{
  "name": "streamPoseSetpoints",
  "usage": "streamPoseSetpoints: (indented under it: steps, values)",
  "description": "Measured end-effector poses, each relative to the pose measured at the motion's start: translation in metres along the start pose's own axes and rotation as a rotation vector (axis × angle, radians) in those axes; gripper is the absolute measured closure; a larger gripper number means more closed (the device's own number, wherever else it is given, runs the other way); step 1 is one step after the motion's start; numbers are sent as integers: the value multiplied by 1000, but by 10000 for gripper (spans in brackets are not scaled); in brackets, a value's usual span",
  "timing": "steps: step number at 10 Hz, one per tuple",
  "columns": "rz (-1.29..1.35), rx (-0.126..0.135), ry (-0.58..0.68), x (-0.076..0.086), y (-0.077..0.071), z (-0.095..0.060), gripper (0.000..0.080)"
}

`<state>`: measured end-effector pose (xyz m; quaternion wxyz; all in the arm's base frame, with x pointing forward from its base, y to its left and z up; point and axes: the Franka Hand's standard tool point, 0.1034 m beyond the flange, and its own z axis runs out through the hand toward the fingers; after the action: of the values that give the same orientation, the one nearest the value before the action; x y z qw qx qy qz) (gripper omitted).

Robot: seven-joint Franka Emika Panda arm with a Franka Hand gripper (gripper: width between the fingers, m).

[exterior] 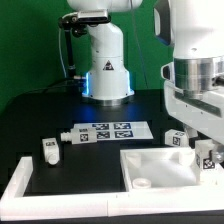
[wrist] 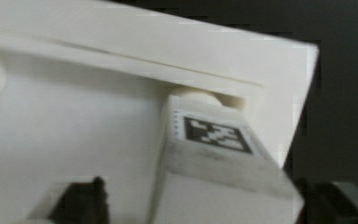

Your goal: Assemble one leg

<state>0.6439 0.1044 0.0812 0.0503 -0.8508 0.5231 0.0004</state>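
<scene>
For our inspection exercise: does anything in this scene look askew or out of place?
Nothing looks damaged. One leg stands upright in the panel's corner, between the open gripper's fingers; whether it is seated cannot be told.

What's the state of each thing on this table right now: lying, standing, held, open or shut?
end effector: open, straddling one leg without gripping it.
straddled leg: unheld, one end at the panel's edge.
panel: lying flat, rim up.
far-left leg: loose on the table, apart from the panel.
marker board: flat on the table.
</scene>
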Motion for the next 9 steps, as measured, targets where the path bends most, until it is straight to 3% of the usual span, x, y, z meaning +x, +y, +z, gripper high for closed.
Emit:
streamPoseSetpoints:
  steps: [1, 2, 5, 7, 9]
  values:
    - [-181, -15, -12, -1, 0, 0, 180]
    - [-337, -31, -31, -5, 1, 2, 159]
    - [-514, -28, -29, -3, 1, 3, 151]
    - [-758, -43, -22, -5, 1, 5, 151]
    - [-719, -44, -20, -4, 2, 5, 151]
